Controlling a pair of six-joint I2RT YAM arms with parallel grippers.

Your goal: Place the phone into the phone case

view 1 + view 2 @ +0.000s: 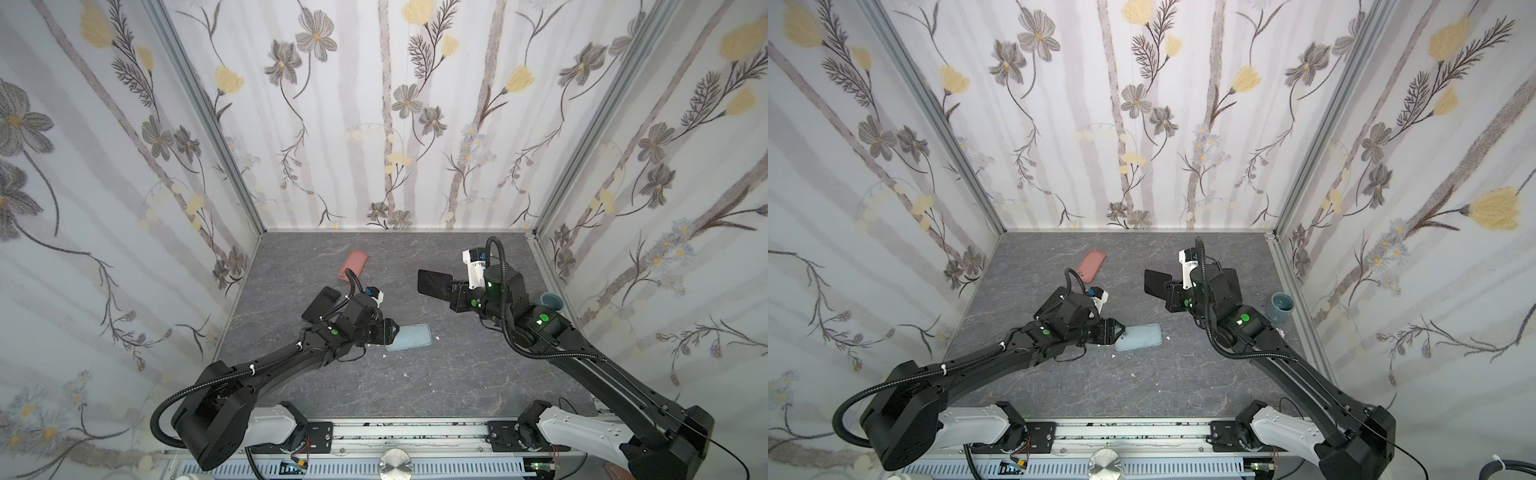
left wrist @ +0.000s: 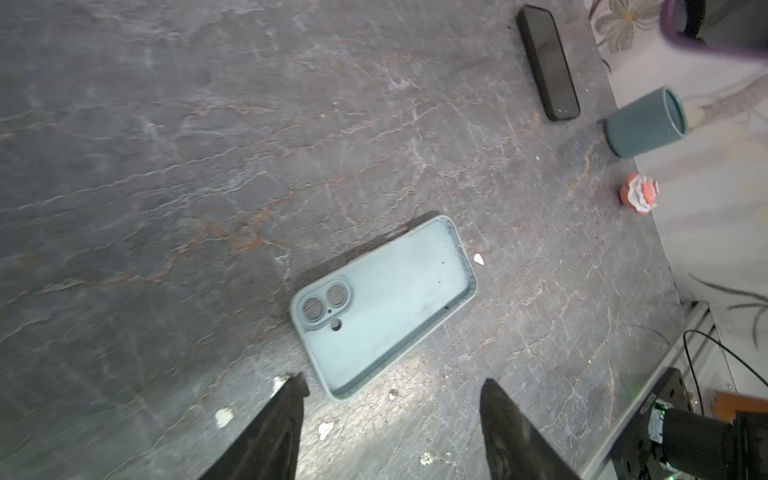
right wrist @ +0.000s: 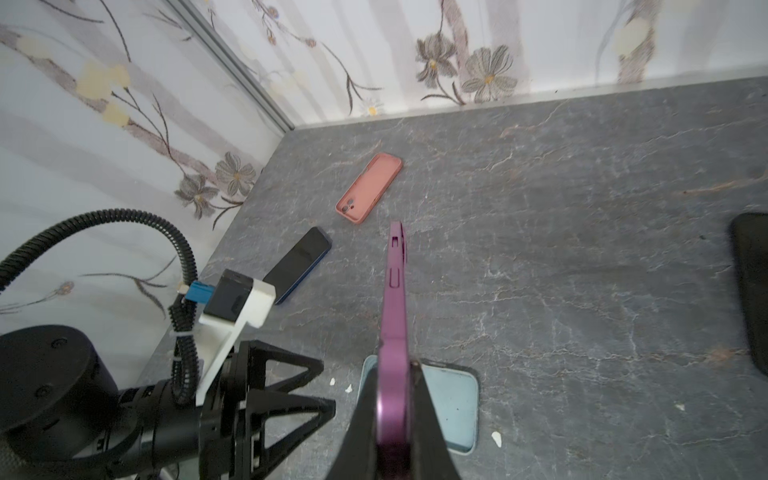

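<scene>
Phones: three; purple-edged phone (image 3: 395, 291) held edge-on above the table (image 1: 415, 382), right gripper (image 3: 395, 370) clamped on it; blue-edged phone (image 3: 297, 264) and black phone (image 2: 548, 62) lie flat
Cases: two, both empty; light blue case (image 2: 384, 307) mid-table; pink case (image 3: 369, 188) toward the back wall (image 1: 374, 124)
Left gripper (image 2: 395, 382): fingers spread, empty, just beside the light blue case
Other: one teal cup (image 2: 644, 124); one small orange figurine (image 2: 640, 193)
Hidden: black phone not made out in both top views; blue-edged phone partly under the left arm (image 1: 266, 365) there
</scene>
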